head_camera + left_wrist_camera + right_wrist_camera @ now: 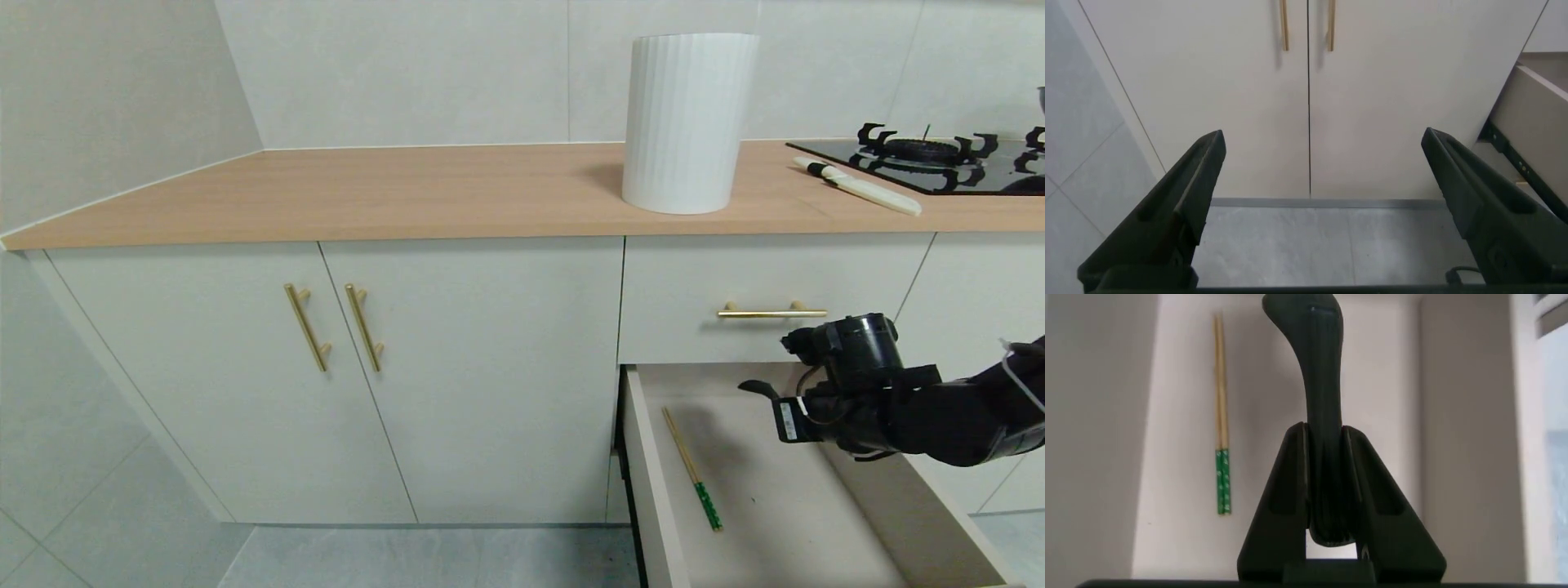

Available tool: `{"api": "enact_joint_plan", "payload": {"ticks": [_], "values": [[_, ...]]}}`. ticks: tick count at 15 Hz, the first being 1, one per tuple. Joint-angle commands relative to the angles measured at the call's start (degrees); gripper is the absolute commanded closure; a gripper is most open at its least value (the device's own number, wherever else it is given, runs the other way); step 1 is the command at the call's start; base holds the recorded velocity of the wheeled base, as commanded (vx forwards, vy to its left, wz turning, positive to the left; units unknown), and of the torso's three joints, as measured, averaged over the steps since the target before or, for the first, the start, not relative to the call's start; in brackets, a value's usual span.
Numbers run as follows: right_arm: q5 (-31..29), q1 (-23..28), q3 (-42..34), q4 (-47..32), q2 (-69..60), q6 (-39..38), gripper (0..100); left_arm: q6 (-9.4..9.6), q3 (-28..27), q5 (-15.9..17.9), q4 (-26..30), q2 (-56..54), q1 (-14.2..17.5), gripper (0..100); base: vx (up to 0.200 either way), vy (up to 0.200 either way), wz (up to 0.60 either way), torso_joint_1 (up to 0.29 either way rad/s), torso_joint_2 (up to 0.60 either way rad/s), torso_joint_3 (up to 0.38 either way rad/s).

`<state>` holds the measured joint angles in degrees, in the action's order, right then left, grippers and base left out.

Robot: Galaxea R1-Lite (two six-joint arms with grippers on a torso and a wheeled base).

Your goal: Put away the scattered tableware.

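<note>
Right gripper (796, 404): clamped on a slim black utensil (758, 389), hanging above the open drawer (645, 474).
Black utensil: glossy, narrow and curved, sticking out past the fingertips; what kind of tableware it is I cannot tell.
Right wrist view: the two fingers (1282, 498) pinch the utensil (1319, 367) near its lower end, and its far end widens and bends over the drawer floor (1388, 392).
Chopsticks (692, 469): below the right gripper and off to its left, flat on the drawer floor; pale wood with green ends, close together, and apart from the utensil.
Chopsticks, wrist view (1220, 416): they run lengthwise beside the drawer's side wall.
Left gripper (1323, 140): spread wide and holding nothing, facing the cabinet doors (1388, 98) and the grey floor (1315, 245).
Tabletop (408, 192): beyond and above the right gripper.
Knife (865, 186): cream with a black band, lying on the tabletop by the hob (922, 163).
White ribbed canister (686, 122): upright on the tabletop, to the left of the knife.
</note>
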<state>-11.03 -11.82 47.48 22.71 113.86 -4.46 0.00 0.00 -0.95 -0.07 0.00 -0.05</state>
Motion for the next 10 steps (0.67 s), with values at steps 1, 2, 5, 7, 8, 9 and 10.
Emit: {"api": "enact_joint_plan", "payload": {"ticks": [1,2,5,7,8,9,10], "values": [[-0.4,0.0,1.1,0.1,7.3,0.0,100,0.00,0.0,0.0,0.0,0.0,0.0,0,0.000,0.000,0.00,0.000,0.00,0.000],[-0.6,0.0,1.3,0.6,8.5,0.0,100,0.00,0.0,0.0,0.0,0.0,0.0,0,0.000,0.000,0.00,0.000,0.00,0.000],[-1.4,0.0,1.5,3.6,12.6,0.1,100,0.00,0.0,0.0,0.0,0.0,0.0,0,0.000,0.000,0.00,0.000,0.00,0.000],[-3.4,-0.2,2.0,3.9,15.4,0.4,100,0.00,0.0,0.0,0.0,0.0,0.0,0,0.000,0.000,0.00,0.000,0.00,0.000],[-3.7,-0.2,2.1,4.9,16.4,0.5,100,-0.09,0.0,0.0,0.0,0.0,0.0,0,0.000,0.000,0.00,0.000,0.00,0.000],[-3.7,-0.1,2.1,6.0,17.3,0.5,100,0.00,0.0,0.0,0.0,0.0,0.0,0,0.000,0.000,0.00,0.000,0.00,0.000],[-3.7,-0.1,2.1,6.7,18.2,0.5,100,0.00,0.0,0.0,0.0,0.0,0.0,0,0.000,0.000,0.00,0.000,0.00,0.000]]}}
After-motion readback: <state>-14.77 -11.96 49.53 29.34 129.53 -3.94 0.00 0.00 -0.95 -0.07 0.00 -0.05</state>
